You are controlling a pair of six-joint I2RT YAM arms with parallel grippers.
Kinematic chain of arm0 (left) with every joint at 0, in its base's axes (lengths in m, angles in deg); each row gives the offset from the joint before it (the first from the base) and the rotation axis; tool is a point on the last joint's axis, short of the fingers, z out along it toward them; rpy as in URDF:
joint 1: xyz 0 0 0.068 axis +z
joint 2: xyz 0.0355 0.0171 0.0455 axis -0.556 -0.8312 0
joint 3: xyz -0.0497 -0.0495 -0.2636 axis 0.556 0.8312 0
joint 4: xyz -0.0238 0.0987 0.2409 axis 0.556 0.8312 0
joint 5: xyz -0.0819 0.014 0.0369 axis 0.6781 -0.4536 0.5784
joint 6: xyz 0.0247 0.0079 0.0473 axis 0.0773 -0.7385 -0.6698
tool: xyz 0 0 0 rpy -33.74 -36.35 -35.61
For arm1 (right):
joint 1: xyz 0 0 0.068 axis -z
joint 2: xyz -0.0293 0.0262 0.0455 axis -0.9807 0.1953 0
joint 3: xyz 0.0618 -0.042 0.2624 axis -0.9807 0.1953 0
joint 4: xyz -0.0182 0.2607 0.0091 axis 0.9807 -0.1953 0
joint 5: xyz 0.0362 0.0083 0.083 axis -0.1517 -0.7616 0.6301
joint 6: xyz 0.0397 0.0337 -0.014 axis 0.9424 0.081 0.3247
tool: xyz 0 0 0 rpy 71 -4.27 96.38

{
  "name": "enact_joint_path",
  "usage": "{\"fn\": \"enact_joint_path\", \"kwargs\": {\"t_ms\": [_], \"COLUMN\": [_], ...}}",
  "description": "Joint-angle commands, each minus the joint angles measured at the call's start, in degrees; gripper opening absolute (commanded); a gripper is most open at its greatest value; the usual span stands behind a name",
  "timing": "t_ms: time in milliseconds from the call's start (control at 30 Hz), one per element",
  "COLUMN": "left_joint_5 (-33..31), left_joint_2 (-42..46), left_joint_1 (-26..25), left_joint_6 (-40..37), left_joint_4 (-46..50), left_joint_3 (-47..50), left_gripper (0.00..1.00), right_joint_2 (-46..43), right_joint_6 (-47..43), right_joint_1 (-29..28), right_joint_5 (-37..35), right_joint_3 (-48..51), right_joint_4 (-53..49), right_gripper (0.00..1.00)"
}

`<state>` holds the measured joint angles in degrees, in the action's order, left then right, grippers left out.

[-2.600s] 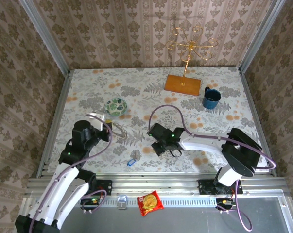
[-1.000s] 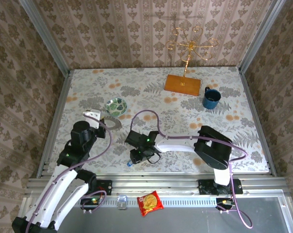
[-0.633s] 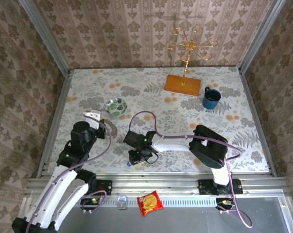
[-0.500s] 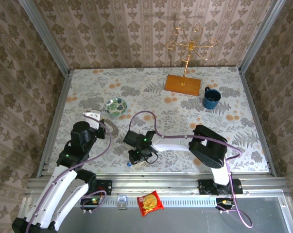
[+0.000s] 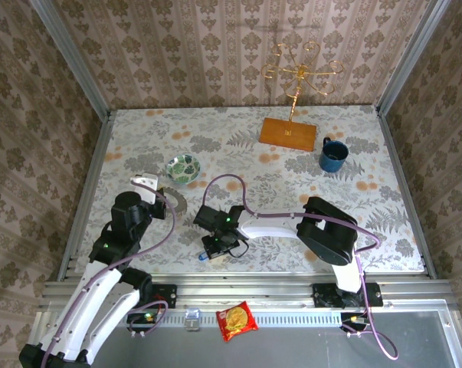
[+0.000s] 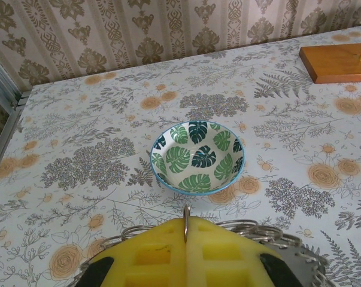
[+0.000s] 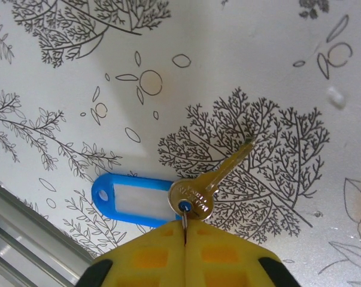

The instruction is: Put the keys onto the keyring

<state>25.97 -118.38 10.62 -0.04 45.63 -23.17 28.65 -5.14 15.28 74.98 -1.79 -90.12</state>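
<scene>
Right wrist view: right gripper [image 7: 185, 230], jaws pressed together, apparently pinching the small loop of the blue-tagged key [image 7: 192, 199], which lies on the table [image 7: 258, 60]. Left wrist view: left gripper [image 6: 186, 230] clamped on the keyring [image 6: 270, 236]; green-leaf bowl [image 6: 197, 156] at twelve o'clock.

left arm [image 5: 108, 245] rises from its base at the near left edge and leans forward, wrist tipped so the left gripper [image 6: 185, 222] looks out across the tabletop; its yellow pads [image 6: 150, 257] meet, jaws closed on a thin wire of the keyring [image 6: 288, 245]. right arm [image 5: 273, 228] folds at the elbow and stretches leftward, low along the near edge, right gripper [image 7: 185, 230] aimed straight down, jaws closed on the small loop of the blue key [image 7: 192, 200].
</scene>
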Motion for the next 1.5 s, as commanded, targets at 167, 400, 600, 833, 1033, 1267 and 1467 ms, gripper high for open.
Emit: {"fn": "enact_joint_path", "kwargs": {"t_ms": [167, 400, 600, 833, 1033, 1267, 1467], "left_joint_5": [3.2, 11.6, 24.8, 35.6, 42.3, 45.3, 46.9], "left_joint_2": [0.6, -0.3, -2.2, -6.7, -12.1, -17.5, -20.3], "left_joint_1": [0.2, 0.2, -0.5, -4.6, -7.7, -9.8, -12.3], "left_joint_6": [-1.8, -4.6, -8.2, -15.0, -17.8, -21.3, -23.6], "left_joint_4": [-1.2, -3.3, -6.0, -5.7, -7.4, -7.9, -10.4], "left_joint_3": [-0.4, -0.6, -0.7, -2.1, -3.6, -5.7, -4.9], "left_gripper": [0.0, 0.0, 0.0, 0.0, 0.0, 0.0, 0.0], "right_joint_2": [-6.0, -17.4, -30.5, -48.7, -52.5, -51.4, -47.3], "right_joint_6": [-3.6, -14.8, -27.2, -34.7, -40.7, -47.2, -50.8], "right_joint_1": [0.5, 1.0, 2.1, 8.5, 12.7, 12.7, 13.2], "right_joint_5": [-2.7, -9.4, -13.1, -8.2, -3.2, -2.0, -1.5], "right_joint_3": [2.9, 11.5, 20.7, 36.1, 38.7, 36.1, 32.7], "right_joint_4": [-1.6, -0.5, 8.4, 27.1, 29.0, 28.7, 26.8], "right_gripper": [0.0, 0.0, 0.0, 0.0, 0.0, 0.0, 0.0]}}
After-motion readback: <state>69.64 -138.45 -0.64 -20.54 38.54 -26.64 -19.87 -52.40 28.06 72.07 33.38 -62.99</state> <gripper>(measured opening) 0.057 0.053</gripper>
